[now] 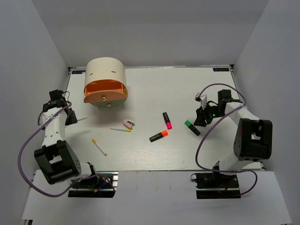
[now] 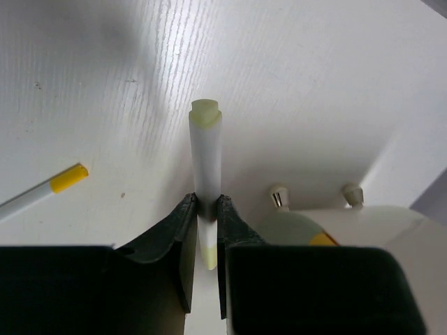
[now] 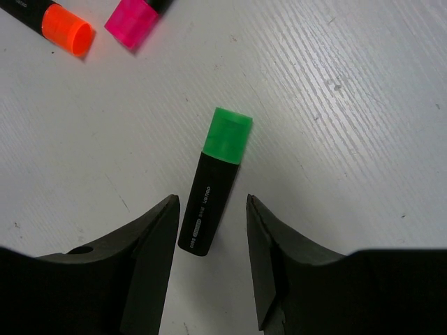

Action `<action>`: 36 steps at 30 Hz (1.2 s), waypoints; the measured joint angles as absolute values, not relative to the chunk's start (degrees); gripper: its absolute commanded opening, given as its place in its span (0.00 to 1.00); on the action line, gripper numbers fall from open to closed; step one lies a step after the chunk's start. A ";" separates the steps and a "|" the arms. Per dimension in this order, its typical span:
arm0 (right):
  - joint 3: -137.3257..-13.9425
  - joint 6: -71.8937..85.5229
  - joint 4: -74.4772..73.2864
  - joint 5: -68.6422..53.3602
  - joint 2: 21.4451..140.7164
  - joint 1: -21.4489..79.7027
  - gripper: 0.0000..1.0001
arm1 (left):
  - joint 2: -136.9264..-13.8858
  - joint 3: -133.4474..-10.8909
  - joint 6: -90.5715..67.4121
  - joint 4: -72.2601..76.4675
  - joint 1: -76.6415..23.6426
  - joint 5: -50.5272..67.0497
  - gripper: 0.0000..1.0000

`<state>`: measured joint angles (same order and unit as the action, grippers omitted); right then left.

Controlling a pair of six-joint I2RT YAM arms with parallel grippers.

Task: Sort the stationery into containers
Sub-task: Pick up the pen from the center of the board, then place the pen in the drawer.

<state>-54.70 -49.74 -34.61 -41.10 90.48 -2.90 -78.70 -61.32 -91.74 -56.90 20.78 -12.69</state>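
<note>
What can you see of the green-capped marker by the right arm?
The green-capped marker is short: a matt black barrel with small white print and a squarish bright green cap, plastic by its look, cap on. It lies flat on the white table, its barrel end below the right gripper's open jaws.

Cream organiser [image 1: 105,70] with orange front, green-capped black marker [image 3: 213,192], orange-capped marker [image 1: 159,136], pink-capped marker [image 1: 167,120], white yellow-tipped stick [image 2: 207,160]
</note>
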 measured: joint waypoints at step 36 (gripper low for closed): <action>-54.28 -50.63 -34.61 -43.70 87.44 -2.50 0.48 | -76.88 -92.92 -79.35 -64.58 19.38 7.97 0.00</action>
